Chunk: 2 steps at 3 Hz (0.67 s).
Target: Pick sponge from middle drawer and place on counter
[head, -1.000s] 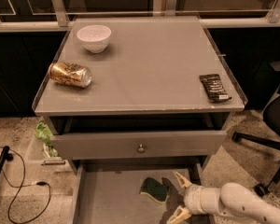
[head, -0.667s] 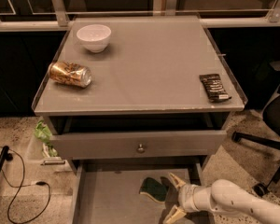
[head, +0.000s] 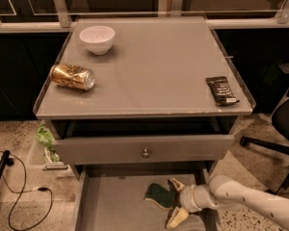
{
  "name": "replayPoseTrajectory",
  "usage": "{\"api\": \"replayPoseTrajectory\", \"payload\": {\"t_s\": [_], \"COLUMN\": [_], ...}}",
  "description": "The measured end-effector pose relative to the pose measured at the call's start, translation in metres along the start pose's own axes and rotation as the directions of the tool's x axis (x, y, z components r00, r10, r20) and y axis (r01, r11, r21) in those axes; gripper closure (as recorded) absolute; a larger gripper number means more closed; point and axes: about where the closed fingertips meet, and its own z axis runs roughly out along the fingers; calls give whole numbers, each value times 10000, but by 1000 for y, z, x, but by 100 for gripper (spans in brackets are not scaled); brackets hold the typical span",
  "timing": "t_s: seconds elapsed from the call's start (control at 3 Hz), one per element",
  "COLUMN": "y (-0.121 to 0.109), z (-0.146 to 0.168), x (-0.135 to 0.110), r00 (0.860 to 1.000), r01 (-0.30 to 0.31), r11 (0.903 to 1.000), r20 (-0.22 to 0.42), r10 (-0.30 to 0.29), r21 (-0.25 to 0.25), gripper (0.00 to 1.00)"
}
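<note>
The sponge point(head: 158, 195), dark green over a pale yellow layer, lies on the grey floor of the open middle drawer point(head: 115, 201) at the bottom of the camera view. My gripper point(head: 176, 202) comes in from the lower right on a white arm. Its fingers are open, the upper fingertip point(head: 174, 183) at the sponge's right edge and the lower one below it. The sponge is on the drawer floor, not lifted. The counter point(head: 149, 66) is the flat grey top above.
On the counter are a white bowl point(head: 97, 38) at the back left, a gold can point(head: 72, 76) on its side at the left, and a black snack wrapper point(head: 222, 90) at the right edge. A drawer front with a knob point(head: 145, 153) overhangs the open drawer. An office chair point(head: 279, 129) stands at the right.
My gripper has moved down and a little left toward the drawer floor and closed in on the sponge's right edge. The sponge has not moved.
</note>
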Motion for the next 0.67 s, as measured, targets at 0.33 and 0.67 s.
{"api": "replayPoseTrajectory", "payload": {"t_s": [0.33,0.67], "y": [-1,-1], "z": [1,1], "x": [0,0], "r00": [10000,10000], "r01": [5,5], "r11": [10000,10000], "r20": [-3,-3], "r10": [-5,-5], "r21": [-37,-37], "gripper": [12,10]}}
